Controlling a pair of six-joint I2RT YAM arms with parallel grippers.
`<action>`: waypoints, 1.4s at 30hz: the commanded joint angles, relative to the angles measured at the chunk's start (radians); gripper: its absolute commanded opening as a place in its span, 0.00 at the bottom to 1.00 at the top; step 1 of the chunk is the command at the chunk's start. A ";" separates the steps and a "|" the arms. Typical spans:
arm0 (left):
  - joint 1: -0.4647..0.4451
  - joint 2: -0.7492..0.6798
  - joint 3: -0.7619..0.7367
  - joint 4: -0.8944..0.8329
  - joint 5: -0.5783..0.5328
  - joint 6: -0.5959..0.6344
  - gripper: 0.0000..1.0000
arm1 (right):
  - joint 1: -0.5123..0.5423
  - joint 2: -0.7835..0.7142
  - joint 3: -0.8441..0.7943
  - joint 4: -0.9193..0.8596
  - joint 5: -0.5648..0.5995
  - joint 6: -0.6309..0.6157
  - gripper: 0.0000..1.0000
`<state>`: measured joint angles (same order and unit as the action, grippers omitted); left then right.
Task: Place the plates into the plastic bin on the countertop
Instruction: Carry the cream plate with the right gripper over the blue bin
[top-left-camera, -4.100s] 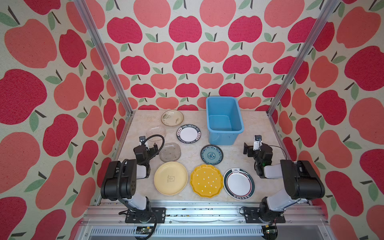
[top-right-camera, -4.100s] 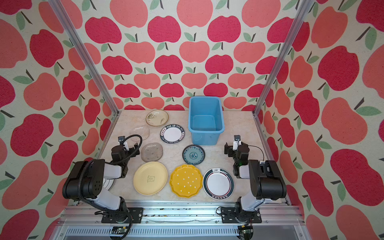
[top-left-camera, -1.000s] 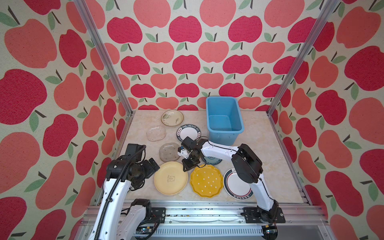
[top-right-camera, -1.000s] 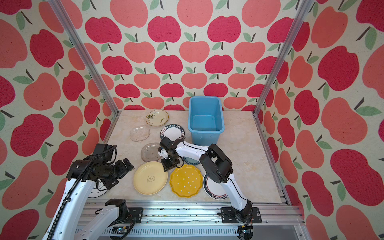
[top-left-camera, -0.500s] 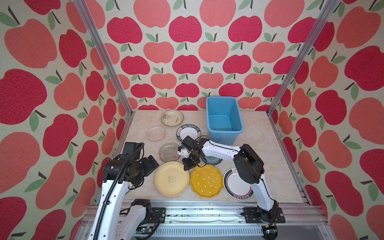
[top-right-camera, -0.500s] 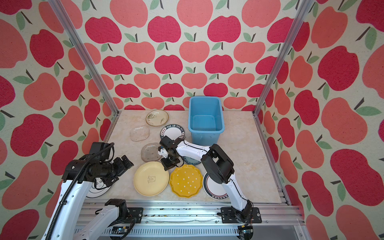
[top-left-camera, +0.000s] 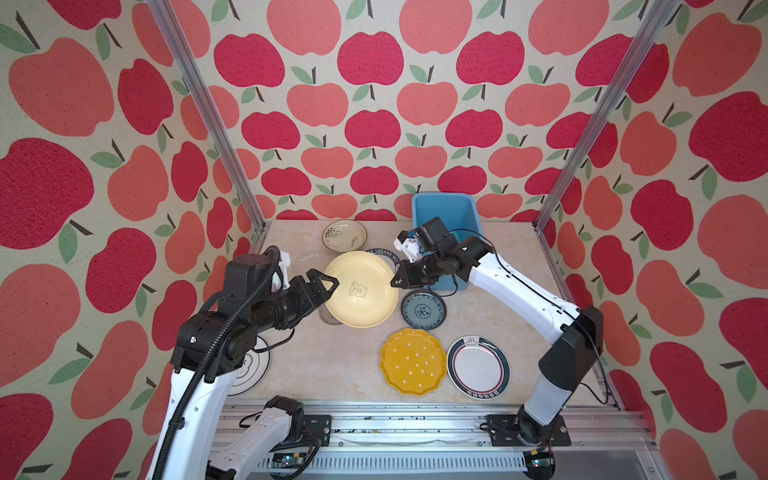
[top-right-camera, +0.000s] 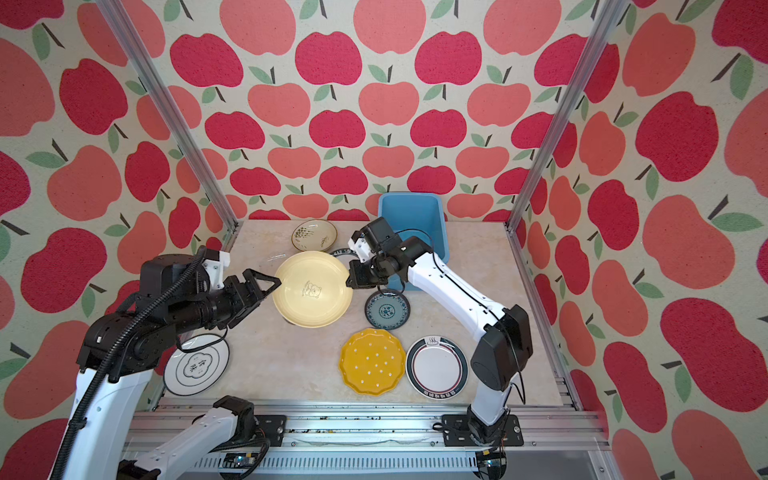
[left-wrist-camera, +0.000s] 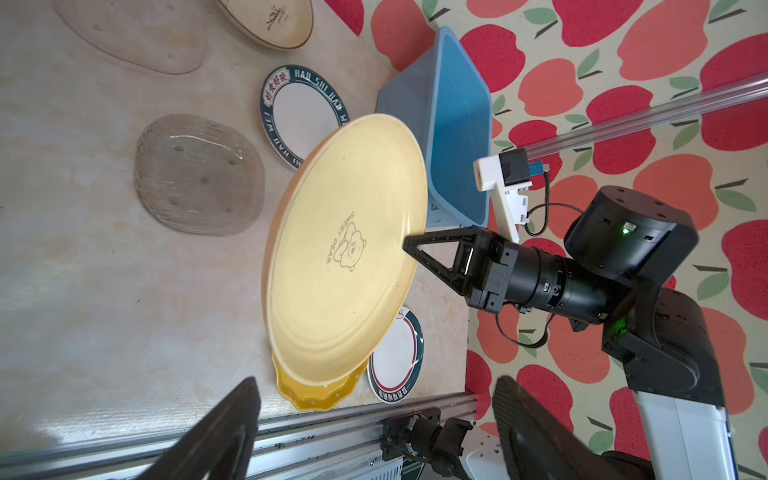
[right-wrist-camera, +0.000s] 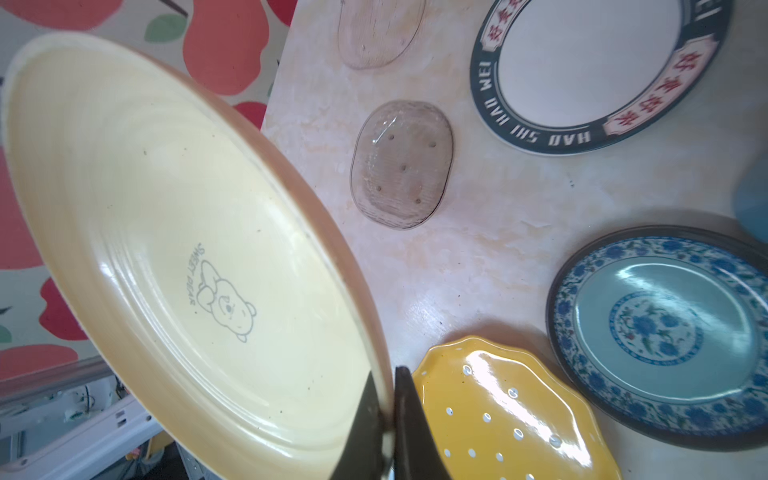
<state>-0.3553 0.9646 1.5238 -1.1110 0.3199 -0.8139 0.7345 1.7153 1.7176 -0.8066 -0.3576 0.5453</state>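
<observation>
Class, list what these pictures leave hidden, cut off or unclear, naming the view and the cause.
- Clear glass plate: both top views, mostly behind the held pale yellow plate.
- Plastic bin floor: both top views, partly behind the right arm.
- Blue-patterned plate: right wrist view, cut by the edge.

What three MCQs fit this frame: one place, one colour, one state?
1. Blue plate is:
A. in the bin
B. on the countertop
C. in the left claw

2. Held plate is:
A. pale yellow
B. white
C. blue

3. Right claw is:
A. open
B. shut on the held plate's rim
C. shut, empty

1B: it lies flat on the countertop, outside the bin.
2A: it looks pale yellow in all views.
3B: the right wrist view shows the claw pinching the rim.
</observation>
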 joint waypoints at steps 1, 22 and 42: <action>-0.130 0.117 0.090 0.053 -0.142 0.049 0.90 | -0.121 -0.068 0.012 -0.012 -0.020 0.152 0.00; -0.559 0.207 -0.087 0.456 -0.566 0.056 0.91 | -0.427 -0.161 -0.085 0.125 0.208 0.755 0.00; -0.255 0.325 -0.082 0.526 -0.243 0.150 0.92 | -0.353 0.257 0.315 -0.044 0.362 1.126 0.00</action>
<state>-0.6258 1.2568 1.4006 -0.6155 0.0265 -0.7078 0.3752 1.9224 1.9232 -0.7895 -0.0376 1.6295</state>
